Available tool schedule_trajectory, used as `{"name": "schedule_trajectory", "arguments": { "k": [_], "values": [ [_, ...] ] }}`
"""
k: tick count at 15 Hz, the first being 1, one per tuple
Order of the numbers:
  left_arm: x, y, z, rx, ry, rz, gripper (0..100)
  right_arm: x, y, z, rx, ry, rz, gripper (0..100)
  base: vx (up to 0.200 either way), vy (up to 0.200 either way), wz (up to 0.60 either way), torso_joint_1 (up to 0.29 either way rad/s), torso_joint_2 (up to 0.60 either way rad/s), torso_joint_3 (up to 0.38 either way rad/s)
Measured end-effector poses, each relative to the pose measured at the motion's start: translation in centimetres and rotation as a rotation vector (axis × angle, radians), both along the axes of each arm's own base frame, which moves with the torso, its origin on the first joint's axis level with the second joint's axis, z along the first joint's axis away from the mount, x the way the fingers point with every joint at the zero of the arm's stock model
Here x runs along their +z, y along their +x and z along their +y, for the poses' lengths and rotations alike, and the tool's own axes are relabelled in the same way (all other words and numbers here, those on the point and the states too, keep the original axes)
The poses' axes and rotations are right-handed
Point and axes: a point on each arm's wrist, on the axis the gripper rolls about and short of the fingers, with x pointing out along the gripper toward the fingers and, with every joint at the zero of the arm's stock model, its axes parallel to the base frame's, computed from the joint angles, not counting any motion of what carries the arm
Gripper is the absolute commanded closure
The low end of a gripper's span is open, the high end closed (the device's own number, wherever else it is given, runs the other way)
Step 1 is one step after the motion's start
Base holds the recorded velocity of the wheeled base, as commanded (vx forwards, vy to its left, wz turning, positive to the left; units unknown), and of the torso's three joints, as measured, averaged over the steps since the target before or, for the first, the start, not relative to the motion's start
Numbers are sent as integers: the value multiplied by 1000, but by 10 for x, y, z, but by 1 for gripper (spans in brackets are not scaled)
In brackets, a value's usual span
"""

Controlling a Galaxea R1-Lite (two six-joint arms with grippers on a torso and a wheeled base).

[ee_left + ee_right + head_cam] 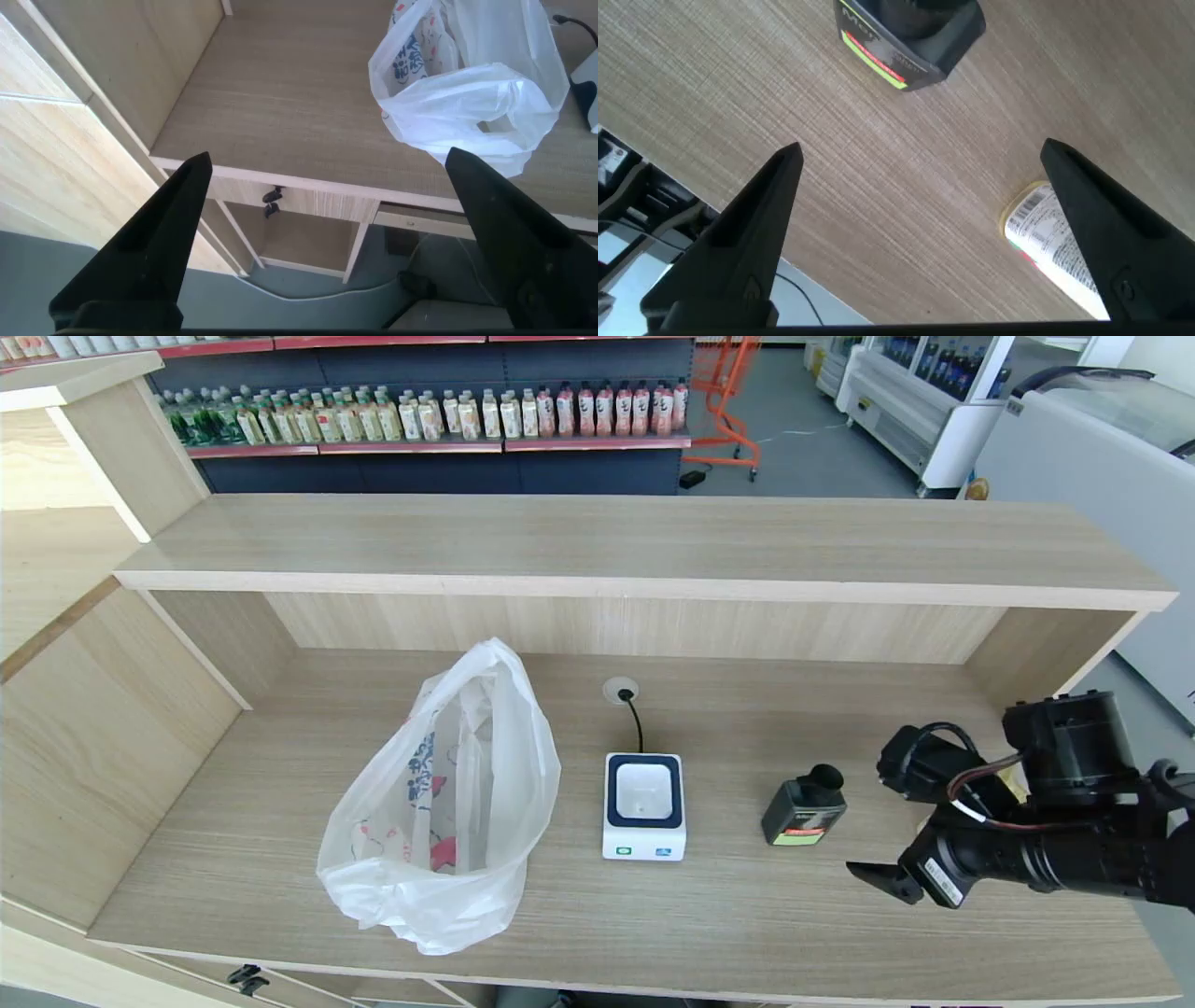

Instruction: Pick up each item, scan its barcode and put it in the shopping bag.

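Right gripper (920, 161): wide open and holding nothing. It hangs above the surface (653, 915) near its right end, just right of the dark bottle.
Left gripper (329, 161): also wide open and empty, out beyond the surface's front edge on the bag's side.
Dark bottle (805, 810): black cap, red and green label. It sits on the surface between the scanner and the right gripper, untouched.
White item (1055, 247): rounded, barcode showing, lying on the surface near the dark bottle but apart from it.
Scanner (644, 805): white box with a dark-framed window, mid-surface, with its cable (636, 719) running back.
Shopping bag (448, 803): white translucent plastic, printed — standing just left of the scanner; contents cannot be told.
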Motion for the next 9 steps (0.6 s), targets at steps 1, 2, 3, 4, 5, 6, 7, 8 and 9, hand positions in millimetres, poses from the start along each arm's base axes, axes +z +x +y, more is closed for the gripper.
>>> {"name": "schedule_trajectory", "arguments": {
  "k": [1, 2, 3, 4, 5, 6, 7, 8, 9],
  "values": [
    [0, 0, 0, 0, 0, 0, 0, -2, 9, 6, 18, 3, -11, 0, 0, 0, 0, 0, 0, 0],
    [0, 0, 0, 0, 0, 0, 0, -4, 19, 12, 34, 5, -19, 0, 0, 0, 0, 0, 0, 0],
    [0, 0, 0, 0, 0, 0, 0, -7, 25, 17, 46, 4, -16, 0, 0, 0, 0, 0, 0, 0],
    [0, 0, 0, 0, 0, 0, 0, -10, 31, 22, 57, 4, -15, 0, 0, 0, 0, 0, 0, 0],
    [0, 0, 0, 0, 0, 0, 0, -14, 36, 27, 68, 2, -7, 0, 0, 0, 0, 0, 0, 0],
    [0, 0, 0, 0, 0, 0, 0, -16, 40, 30, 76, 2, -7, 0, 0, 0, 0, 0, 0, 0],
    [0, 0, 0, 0, 0, 0, 0, -18, 44, 33, 82, 3, -9, 0, 0, 0, 0, 0, 0, 0],
    [0, 0, 0, 0, 0, 0, 0, -20, 48, 36, 89, 4, -14, 0, 0, 0, 0, 0, 0, 0],
    [0, 0, 0, 0, 0, 0, 0, -22, 50, 39, 94, 5, -15, 0, 0, 0, 0, 0, 0, 0]
  ]
}}
